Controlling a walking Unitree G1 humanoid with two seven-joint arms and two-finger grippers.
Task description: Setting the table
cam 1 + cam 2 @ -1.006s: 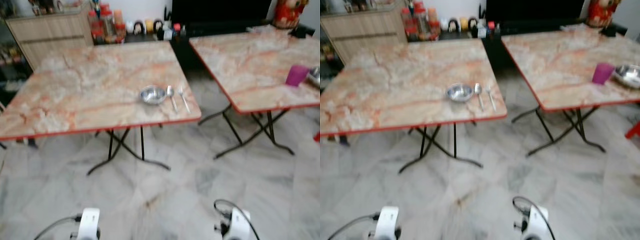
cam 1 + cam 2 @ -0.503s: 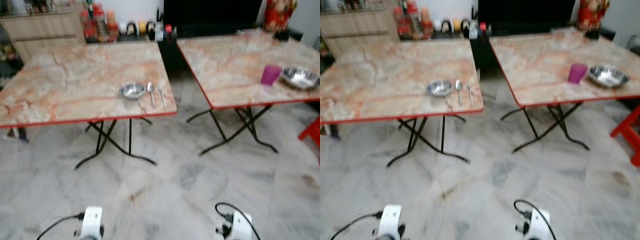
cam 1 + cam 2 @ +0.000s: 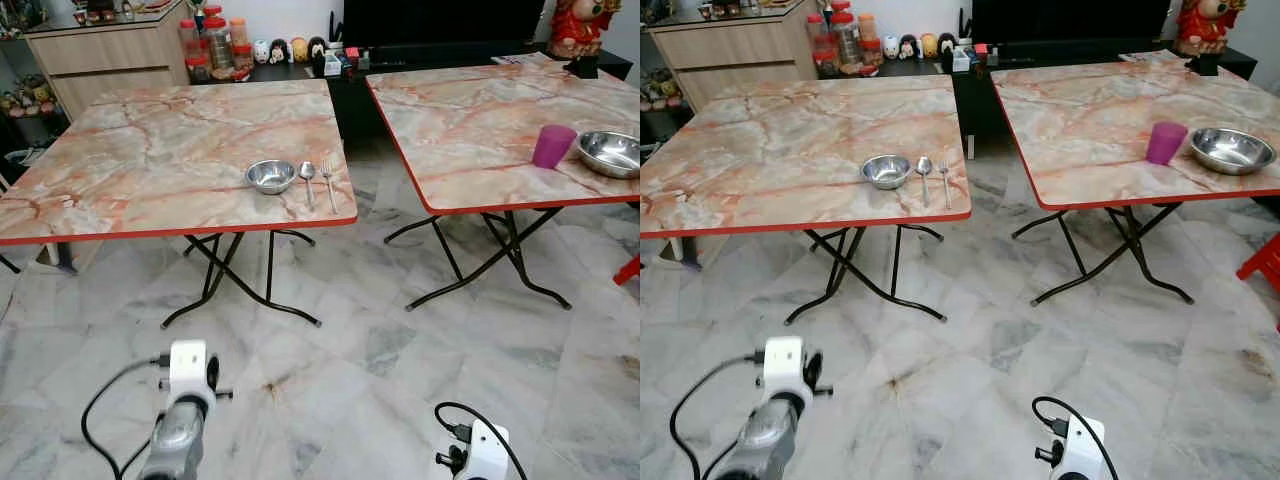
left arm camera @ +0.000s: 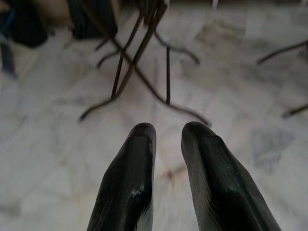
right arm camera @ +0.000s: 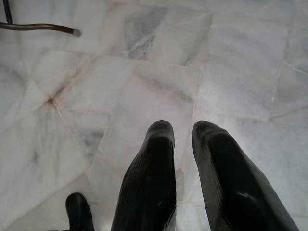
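Steel bowl (image 3: 271,175) far beyond both jaws

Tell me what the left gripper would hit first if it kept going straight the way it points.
Probably the left table's legs. The left gripper holds nothing and points mostly forward and only slightly down, toward those legs. Depth is unclear, so a steeper line might reach the marble floor instead.

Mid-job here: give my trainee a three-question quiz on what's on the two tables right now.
1. True or false: the purple cup stands on the left table.
2. Which lies nearest the small steel bowl: A) fork B) spoon C) large steel bowl?
3. Fill in: the cup and large bowl sit on the ___ table.

Key: 1 false; 2 B; 3 right.
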